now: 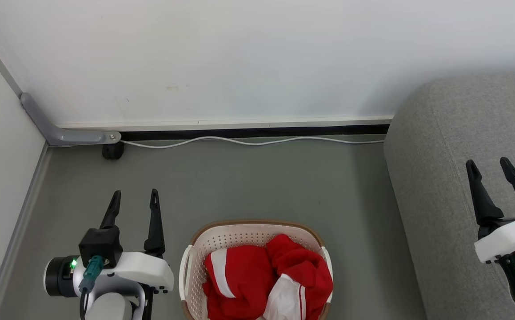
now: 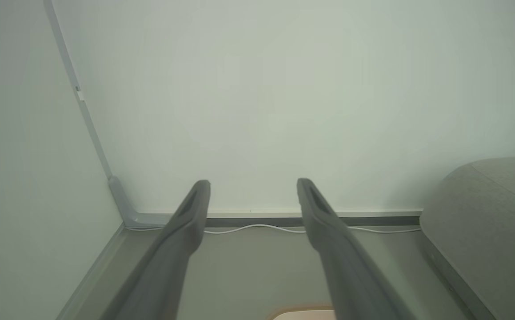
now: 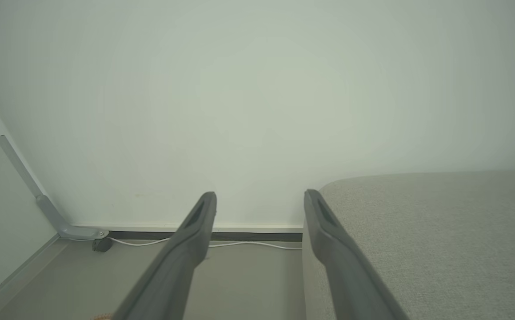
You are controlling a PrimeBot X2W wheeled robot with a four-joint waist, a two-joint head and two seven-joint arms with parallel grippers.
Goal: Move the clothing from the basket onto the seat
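The cream basket (image 1: 221, 238) with a brown rim sits on the floor at the bottom centre of the head view, its rim just showing in the left wrist view (image 2: 301, 313). Red clothing (image 1: 257, 278) with white stripes is bunched inside it. To the right stands the grey seat (image 1: 453, 178), also seen as the seat (image 2: 493, 226) and the seat (image 3: 439, 231) in the wrist views. My left gripper (image 1: 135, 200) hovers open left of the basket, empty (image 2: 253, 189). My right gripper (image 1: 490, 166) is open over the seat's front edge, holding nothing (image 3: 259, 200).
A white wall runs across the back with a dark skirting strip. A white cable (image 1: 248, 141) lies along its foot. A grey conduit (image 1: 57, 131) bends down the left corner beside a small black wheel-like part (image 1: 113, 151). Grey floor (image 1: 261, 182) lies between basket and wall.
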